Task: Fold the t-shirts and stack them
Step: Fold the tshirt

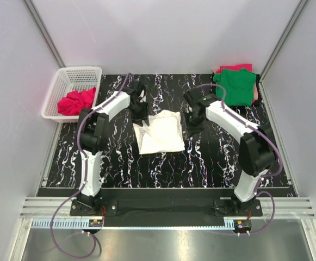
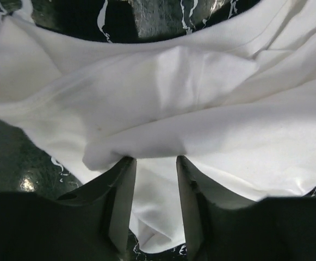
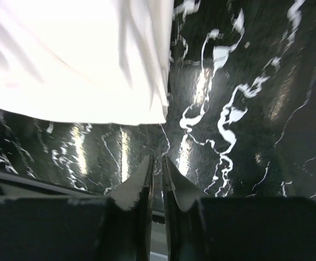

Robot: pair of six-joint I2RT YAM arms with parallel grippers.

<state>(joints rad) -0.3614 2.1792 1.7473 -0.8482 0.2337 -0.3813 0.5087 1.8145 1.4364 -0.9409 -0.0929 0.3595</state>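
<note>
my left gripper (image 2: 156, 159) has its two dark fingers (image 2: 119, 196) standing clearly apart, with nothing pinched between them. their tips sit right at a rounded fold of the plain white cotton t-shirt (image 2: 201, 109), and more of the white cloth shows through the gap below them. whether the tips are touching that fold i cannot tell. my right gripper (image 3: 156, 157) has its fingers (image 3: 141, 185) drawn almost together, leaving only a thin slit, and it holds nothing. it hangs over the bare black table with white marble veining (image 3: 245, 109), just off the corner of the white shirt (image 3: 65, 54), which fills the upper left of that wrist view. from the top camera, the white t-shirt (image 1: 160, 133) lies as a roughly squared, folded bundle in the middle of the table (image 1: 212, 157), between the two arms. the left gripper (image 1: 140, 111) is at its far left corner and the right gripper (image 1: 193, 122) is close beside its right edge. the green cotton t-shirt (image 1: 235, 84) lies folded flat at the far right corner of the table, with a strip of pinkish-red cloth (image 1: 234, 67) showing from under its far edge. a crumpled pinkish-red t-shirt (image 1: 76, 101) sits inside the white plastic lattice basket (image 1: 73, 70) at the far left, well apart from the white shirt.
</note>
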